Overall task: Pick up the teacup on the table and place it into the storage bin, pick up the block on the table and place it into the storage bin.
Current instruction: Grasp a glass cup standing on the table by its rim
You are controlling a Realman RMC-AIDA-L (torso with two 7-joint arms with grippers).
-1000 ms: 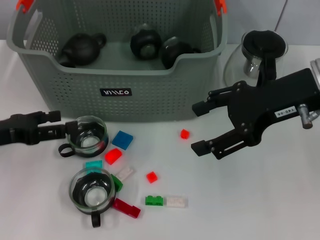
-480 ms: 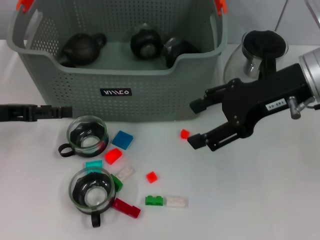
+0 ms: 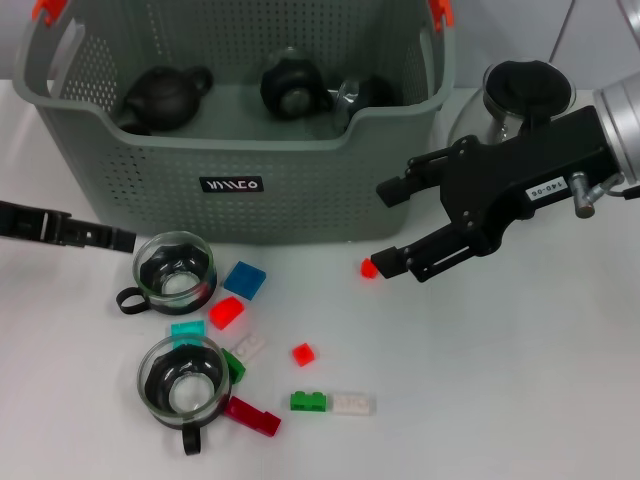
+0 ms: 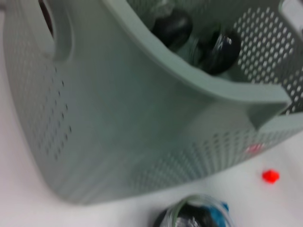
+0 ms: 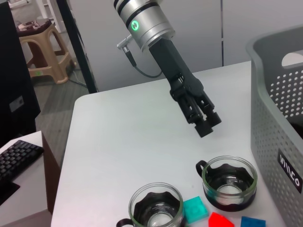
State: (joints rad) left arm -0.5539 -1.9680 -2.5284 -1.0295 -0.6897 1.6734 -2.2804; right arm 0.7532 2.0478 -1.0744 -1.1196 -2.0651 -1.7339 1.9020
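Since the open right claw [image 3: 383, 228] brackets the small red plastic block [image 3: 369, 268], lower squarely before closing; the closed left claw [image 5: 208, 126] waits beside the nearest glass teacup [image 3: 177, 271].

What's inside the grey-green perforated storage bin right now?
The grey-green perforated storage bin holds a black teapot and two dark round vessels; its front wall hides the floor nearest us.
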